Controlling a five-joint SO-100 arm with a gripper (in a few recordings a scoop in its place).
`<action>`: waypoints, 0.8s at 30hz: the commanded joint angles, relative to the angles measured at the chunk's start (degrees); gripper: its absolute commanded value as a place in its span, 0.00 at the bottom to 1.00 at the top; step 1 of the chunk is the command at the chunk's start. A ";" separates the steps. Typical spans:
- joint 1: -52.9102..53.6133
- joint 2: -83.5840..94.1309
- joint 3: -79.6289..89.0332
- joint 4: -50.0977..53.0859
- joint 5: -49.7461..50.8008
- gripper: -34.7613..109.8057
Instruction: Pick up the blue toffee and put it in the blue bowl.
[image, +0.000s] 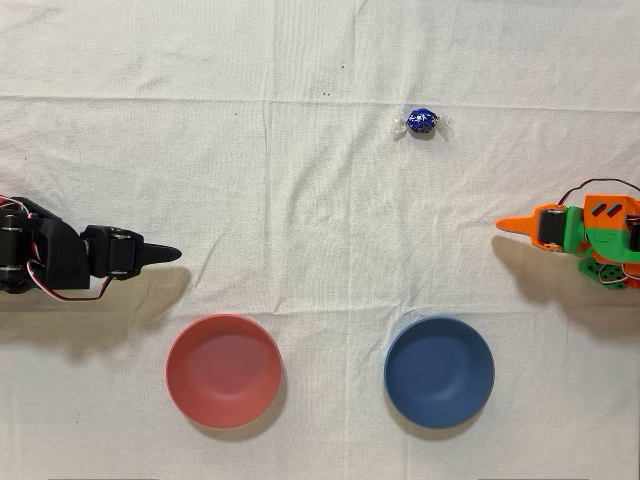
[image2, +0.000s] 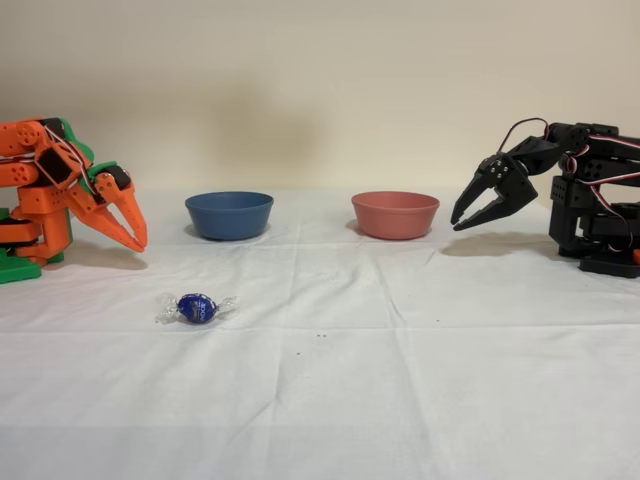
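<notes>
The white-clothed surface (image: 320, 200) carries everything. In the overhead view the blue bowl (image: 439, 371) sits at lower right, the pink bowl (image: 223, 370) at lower left. The orange arm's claw (image: 520, 224) rests at the right edge, clenched and empty, tip pointing left. The blue toffee (image: 422, 122) lies in the upper middle, up and left of that claw, well apart, its twisted ends running left-right. The orange arm is nearer it than the idle black arm (image: 60, 260).
</notes>
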 joint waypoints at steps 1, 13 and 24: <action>0.79 -0.18 -0.88 0.79 -0.62 0.24; -7.12 -0.18 -0.88 1.14 -5.19 0.24; -4.31 -0.18 -0.88 1.14 -3.60 0.24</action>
